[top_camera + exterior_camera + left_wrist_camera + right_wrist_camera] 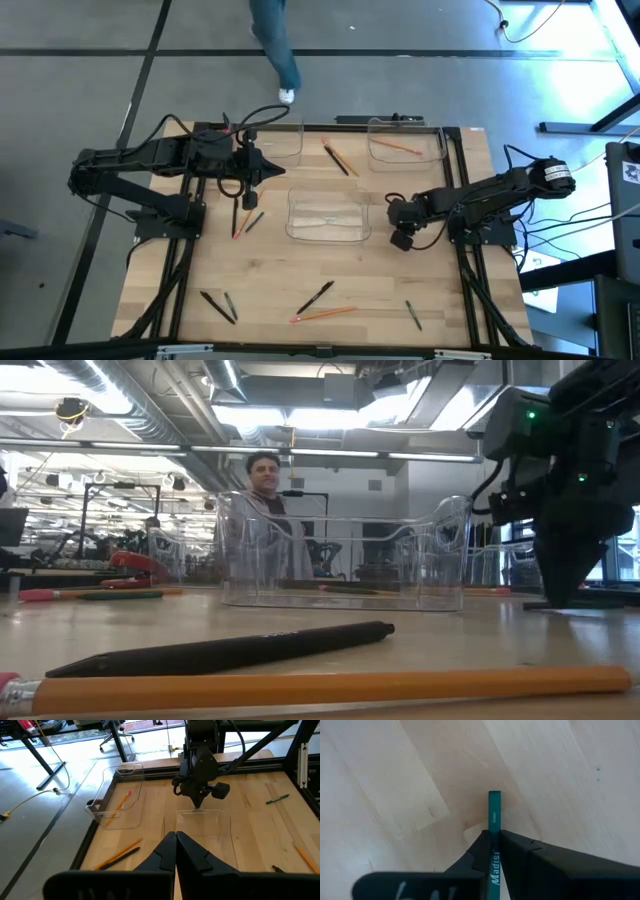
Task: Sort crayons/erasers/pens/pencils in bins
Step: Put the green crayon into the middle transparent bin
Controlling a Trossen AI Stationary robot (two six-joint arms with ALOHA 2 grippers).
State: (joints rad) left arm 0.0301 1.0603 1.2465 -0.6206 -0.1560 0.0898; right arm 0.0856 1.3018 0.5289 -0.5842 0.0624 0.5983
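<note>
Beside three bins, right pincer grips one green crayon; left pincer closed, empty.

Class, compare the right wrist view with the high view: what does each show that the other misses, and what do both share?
Only the right wrist view shows the green crayon clamped in the right hand, with "Green" printed on it. Only the high view shows the three bins, scattered pencils and pens, the left hand and a person's leg. Both show the wooden table.

Pale matt wood table; clear glossy plastic bins; matt black fingers.
</note>
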